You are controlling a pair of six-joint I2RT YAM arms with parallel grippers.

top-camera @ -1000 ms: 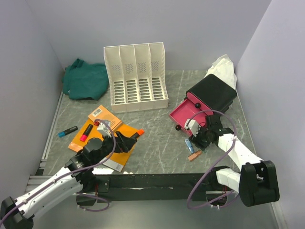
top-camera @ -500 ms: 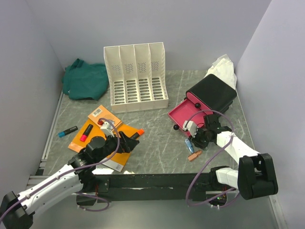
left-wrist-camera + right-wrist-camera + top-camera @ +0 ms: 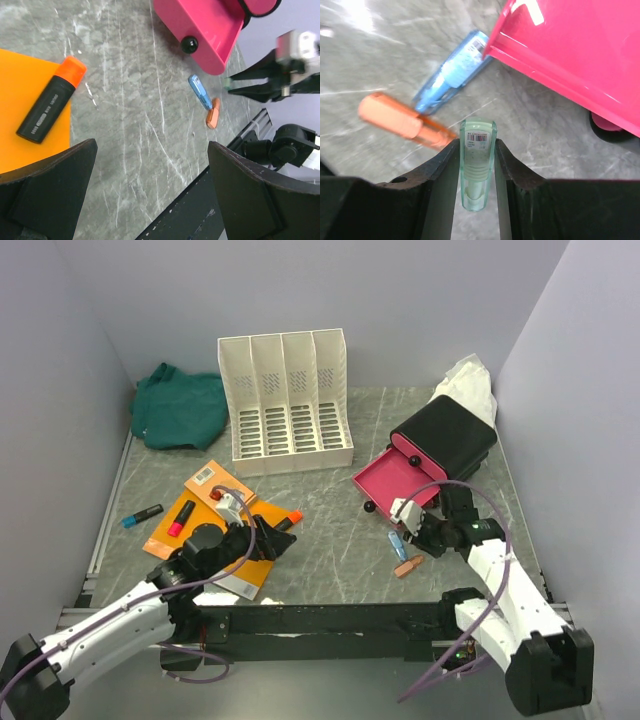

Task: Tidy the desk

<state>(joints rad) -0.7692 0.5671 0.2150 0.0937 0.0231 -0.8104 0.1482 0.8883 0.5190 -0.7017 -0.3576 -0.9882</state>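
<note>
Right gripper [image 3: 476,145]: clamped on a pale green tube [image 3: 478,175], which stands upright between the two fingers, barcode label facing the wrist camera. It is just off the pink drawer's [image 3: 395,480] near corner; can't tell whether the tube touches the surface. Beyond its tip lie a blue tube [image 3: 452,72] and an orange tube [image 3: 400,120], their ends meeting. The blue one runs up to the drawer's front edge and the orange one lies farther out. The drawer has black round knobs and juts out of a black box [image 3: 450,435] tilted behind it, with a white crumpled bag [image 3: 470,385] past that. Left gripper [image 3: 150,190]: released, jaws spread wide, grasping nothing, well to the left of the drawer. It hangs over the edge of an orange booklet [image 3: 215,525] that carries a black marker with an orange cap [image 3: 50,107]. A white file rack [image 3: 288,400] stands left of the drawer and farther back. A green cloth [image 3: 180,405] is bunched left of the rack. The bench [image 3: 330,540], dark veined stone, carries the drawer on its right half and everything else noted here.
</note>
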